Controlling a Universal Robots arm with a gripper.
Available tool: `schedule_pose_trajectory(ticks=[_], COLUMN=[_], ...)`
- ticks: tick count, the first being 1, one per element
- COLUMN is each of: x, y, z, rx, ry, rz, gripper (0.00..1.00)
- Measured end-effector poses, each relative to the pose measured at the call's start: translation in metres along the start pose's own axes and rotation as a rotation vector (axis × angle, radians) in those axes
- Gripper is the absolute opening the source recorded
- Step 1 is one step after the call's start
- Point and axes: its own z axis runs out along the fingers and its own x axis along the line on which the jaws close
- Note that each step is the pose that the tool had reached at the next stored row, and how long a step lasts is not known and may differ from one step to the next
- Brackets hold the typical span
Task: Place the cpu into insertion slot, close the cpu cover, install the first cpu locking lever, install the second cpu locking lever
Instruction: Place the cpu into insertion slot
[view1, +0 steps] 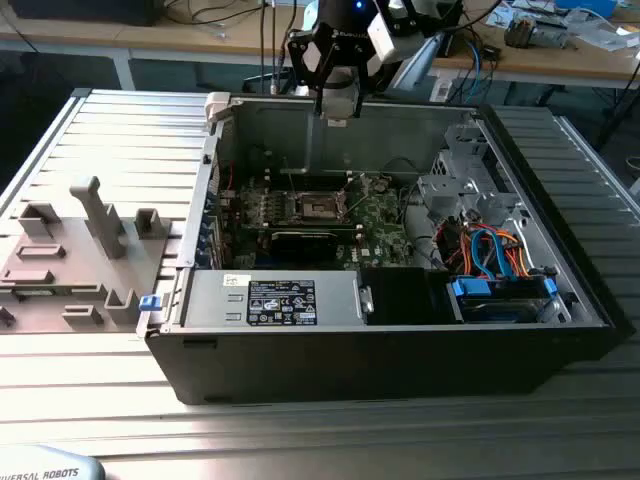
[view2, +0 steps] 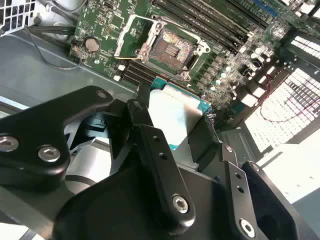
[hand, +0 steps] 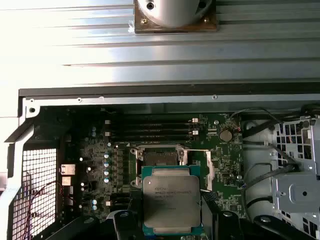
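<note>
My gripper (view1: 338, 108) hangs above the back wall of the open computer case (view1: 400, 350), and it is shut on the cpu. The cpu (hand: 172, 200) is a flat square chip with a dull silver top, held between the black fingers (view2: 150, 145) in both wrist views. Below it on the green board lies the insertion slot (hand: 159, 157), a dark square socket with a silver rim (view2: 172, 49), uncovered and with nothing in it. The cpu cover (view2: 124, 37), a thin silver frame, stands tilted up from one side of the socket. In the exterior view the socket (view1: 320, 207) sits mid-board.
A long black card (view1: 305, 240) lies just in front of the socket. Memory slots (hand: 150, 131) run beside it. A labelled power supply (view1: 280, 300) and a drive cage with blue and orange cables (view1: 490, 250) crowd the case. A grey fixture tray (view1: 70, 260) lies at the exterior view's left.
</note>
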Motion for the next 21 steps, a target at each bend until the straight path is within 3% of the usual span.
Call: schedule_pose_trajectory(ticks=[21], x=[0.0031], y=[-0.0006], z=[0.006], rx=[0.0], ry=[0.0], rz=[0.0], gripper=[0.55])
